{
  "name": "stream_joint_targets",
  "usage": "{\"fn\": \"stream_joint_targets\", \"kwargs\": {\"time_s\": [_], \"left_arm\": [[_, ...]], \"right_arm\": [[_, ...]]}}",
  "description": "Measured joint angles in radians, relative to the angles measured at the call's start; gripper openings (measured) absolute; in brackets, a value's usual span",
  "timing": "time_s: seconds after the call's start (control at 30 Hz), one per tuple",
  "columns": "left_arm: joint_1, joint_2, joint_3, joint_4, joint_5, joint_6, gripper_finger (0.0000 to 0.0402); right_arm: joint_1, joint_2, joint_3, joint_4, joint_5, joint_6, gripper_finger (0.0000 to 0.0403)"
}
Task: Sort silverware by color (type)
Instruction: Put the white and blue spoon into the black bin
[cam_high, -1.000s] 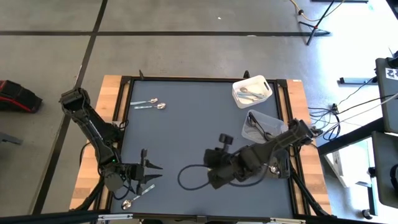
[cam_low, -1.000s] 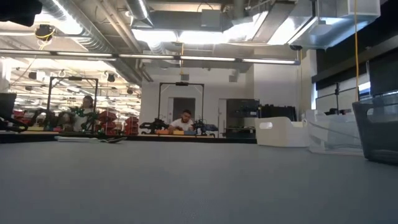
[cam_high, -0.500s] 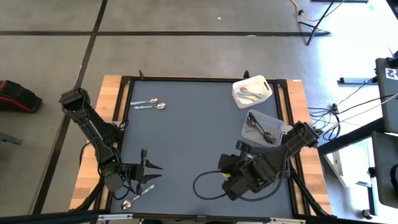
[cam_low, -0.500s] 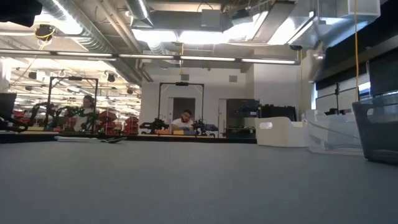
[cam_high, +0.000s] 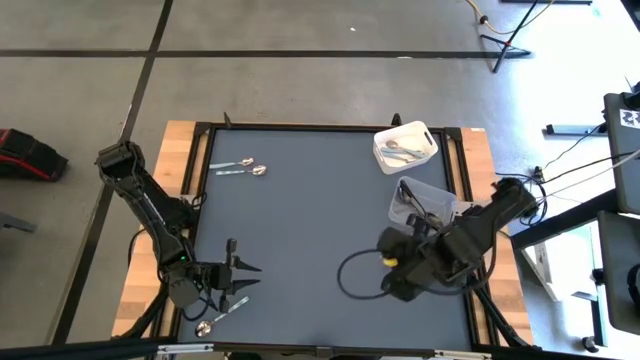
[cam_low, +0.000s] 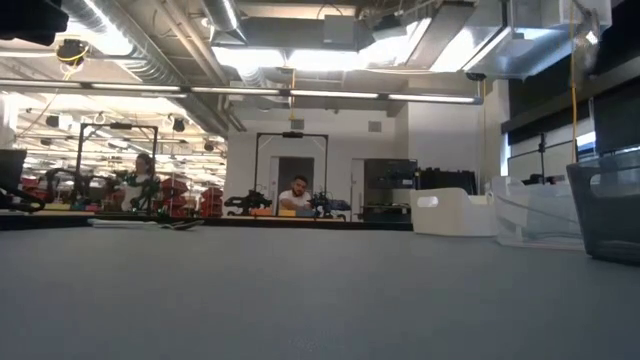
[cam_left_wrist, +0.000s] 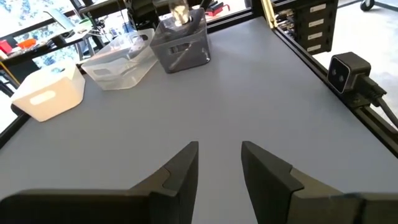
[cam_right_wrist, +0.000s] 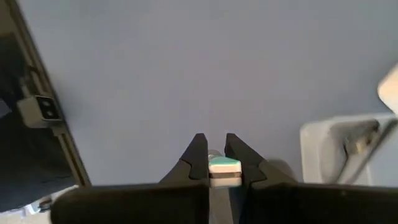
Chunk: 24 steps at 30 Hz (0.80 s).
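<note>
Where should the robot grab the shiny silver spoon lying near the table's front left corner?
Probably at mid-handle, coming straight down from above with the fingers across it. The shiny silver spoon lies flat, its round bowl toward the table's edge and its slim straight handle slanting inward. The handle is narrow enough to pinch, while the bowl would likely slip. The open left gripper hovers close by.

The table mat (cam_high: 310, 220) looks matt grey and smooth, and its side boards (cam_high: 176, 150) are pale wood. The spoons (cam_high: 240, 167) are shiny metal. One bin (cam_high: 405, 146) is white plastic, another bin (cam_high: 422, 203) clear plastic.
</note>
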Motion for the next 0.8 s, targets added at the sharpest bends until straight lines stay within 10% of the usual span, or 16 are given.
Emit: {"fn": "stream_joint_targets", "kwargs": {"time_s": [0.47, 0.8], "left_arm": [[0.0, 0.0, 0.0, -0.001, 0.0, -0.001, 0.0117], [0.009, 0.0, 0.0, 0.0, 0.0, -0.002, 0.0117]], "right_arm": [[0.0, -0.245, -0.631, 0.002, -0.285, 0.303, 0.0014], [0.0, -0.248, -0.811, 0.102, -0.414, 0.347, 0.0029]]}}
